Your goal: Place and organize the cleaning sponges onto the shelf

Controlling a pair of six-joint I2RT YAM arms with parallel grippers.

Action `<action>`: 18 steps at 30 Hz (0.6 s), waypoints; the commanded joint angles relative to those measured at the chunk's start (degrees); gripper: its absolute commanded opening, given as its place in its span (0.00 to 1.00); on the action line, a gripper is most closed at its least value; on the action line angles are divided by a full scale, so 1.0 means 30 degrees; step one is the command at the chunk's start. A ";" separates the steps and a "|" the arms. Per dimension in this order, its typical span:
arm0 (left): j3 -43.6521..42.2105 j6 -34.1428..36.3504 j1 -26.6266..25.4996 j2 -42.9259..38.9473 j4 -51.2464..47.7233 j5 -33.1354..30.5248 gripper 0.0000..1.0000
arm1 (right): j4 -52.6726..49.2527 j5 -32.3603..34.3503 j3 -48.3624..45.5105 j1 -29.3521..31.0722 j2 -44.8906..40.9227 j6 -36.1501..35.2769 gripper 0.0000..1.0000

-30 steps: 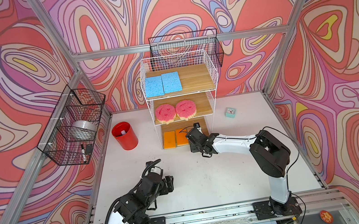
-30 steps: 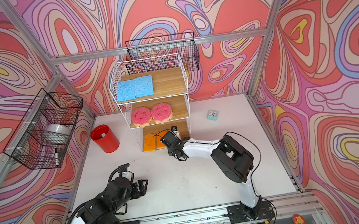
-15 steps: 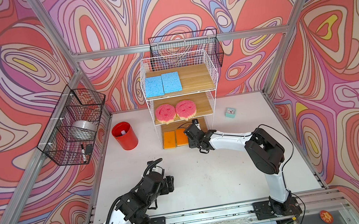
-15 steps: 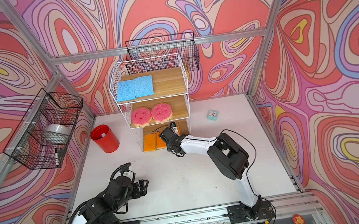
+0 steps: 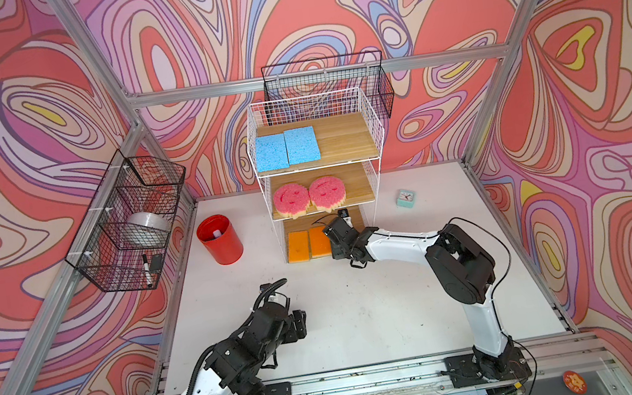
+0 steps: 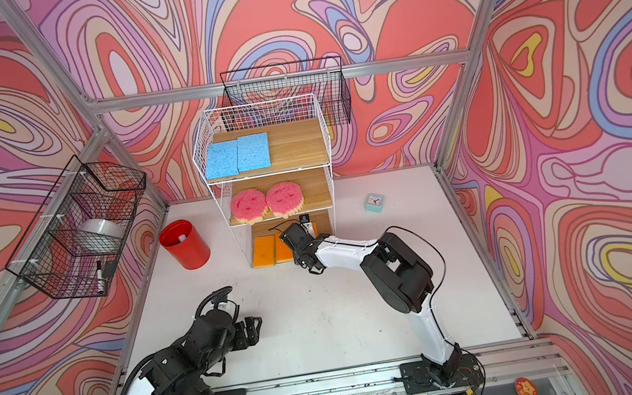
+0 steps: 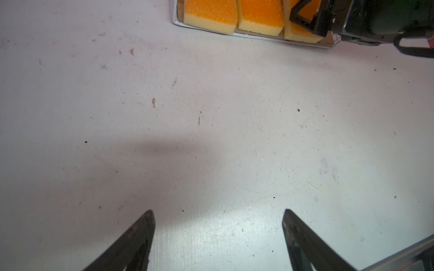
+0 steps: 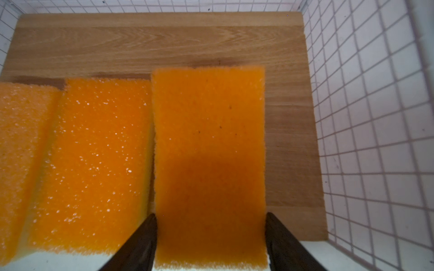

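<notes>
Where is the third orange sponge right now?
The third orange sponge lies on the shelf's bottom board, just right of the two other orange sponges in a top view, between the right gripper's fingers.

Bright even light, soft shadows, edges warped

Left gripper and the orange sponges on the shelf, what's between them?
Nothing: the left wrist view shows only bare, scuffed tabletop from the left gripper to the orange sponges.

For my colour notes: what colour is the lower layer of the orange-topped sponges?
Pale yellow; the sponges show it best in the left wrist view.
</notes>
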 commanded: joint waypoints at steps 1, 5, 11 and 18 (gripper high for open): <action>0.0203 0.0091 0.0110 -0.0124 -0.0060 -0.0095 0.86 | -0.0185 -0.0238 0.0519 -0.0060 0.0634 -0.0184 0.76; 0.0154 0.0061 0.0110 -0.0383 -0.0186 -0.0228 0.86 | -0.0519 -0.0470 0.0992 -0.0038 0.0954 -0.0306 0.79; 0.0165 -0.0059 0.0110 -0.1000 -0.0483 -0.0385 0.87 | -0.0429 -0.1164 0.1205 -0.0038 0.1226 -0.0467 0.79; 0.0094 -0.0115 0.0110 -0.1242 -0.0610 -0.0410 0.87 | -0.0232 -0.1408 0.1343 -0.0038 0.1287 -0.0898 0.78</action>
